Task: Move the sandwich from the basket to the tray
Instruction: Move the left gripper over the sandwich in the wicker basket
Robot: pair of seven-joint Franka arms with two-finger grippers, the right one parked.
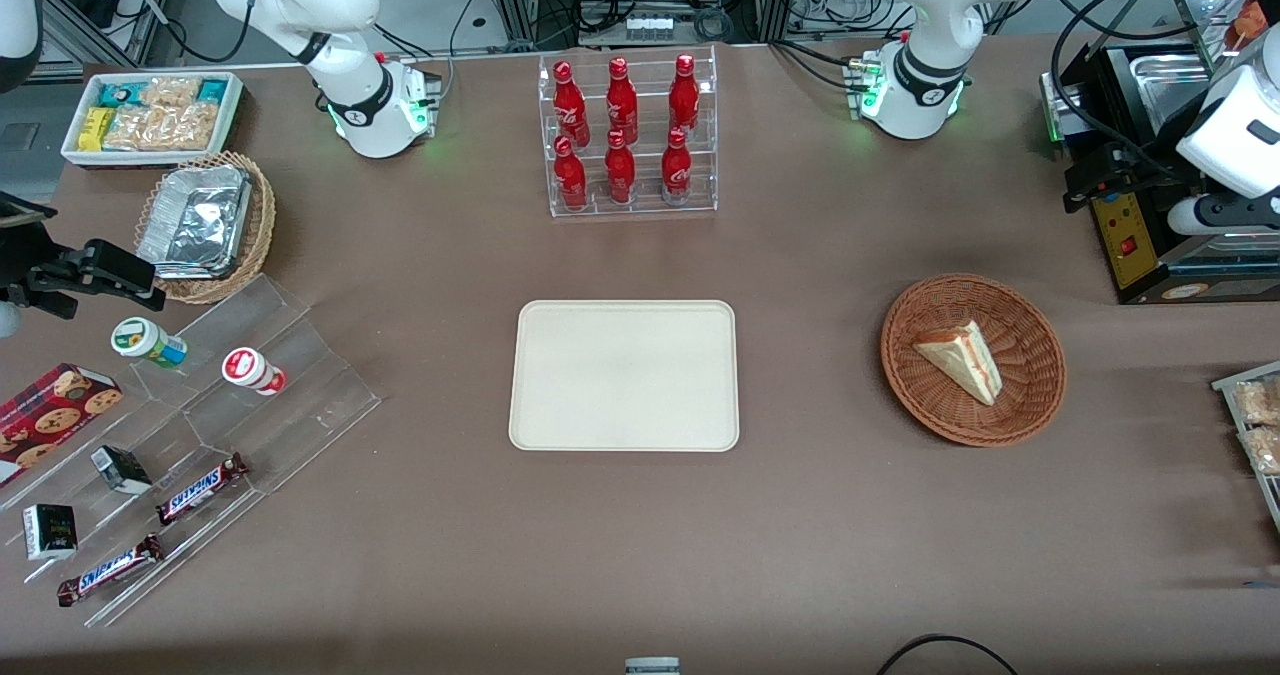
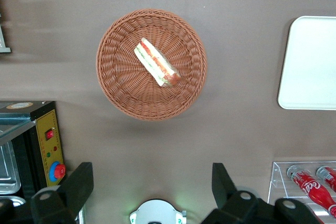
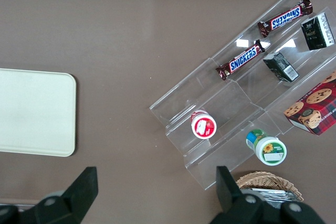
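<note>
The sandwich (image 1: 962,360) (image 2: 156,62), a pale wedge with red and green filling, lies in the round reddish-brown wicker basket (image 1: 1030,385) (image 2: 121,77) toward the working arm's end of the table. The cream tray (image 1: 625,375) (image 2: 310,61) (image 3: 34,111) lies flat at the table's middle with nothing on it. My gripper (image 1: 1090,177) (image 2: 152,182) hangs high above the table, farther from the front camera than the basket and beside the black oven. Its black fingers (image 2: 79,182) stand wide open with nothing between them.
An acrylic rack of red cola bottles (image 1: 628,135) (image 2: 310,187) stands farther back than the tray. A black oven with a yellow panel (image 1: 1130,225) (image 2: 44,140) sits close to my gripper. Toward the parked arm's end are a tan foil-filled basket (image 1: 205,225), a white snack bin (image 1: 150,115) and an acrylic snack stand (image 1: 200,425).
</note>
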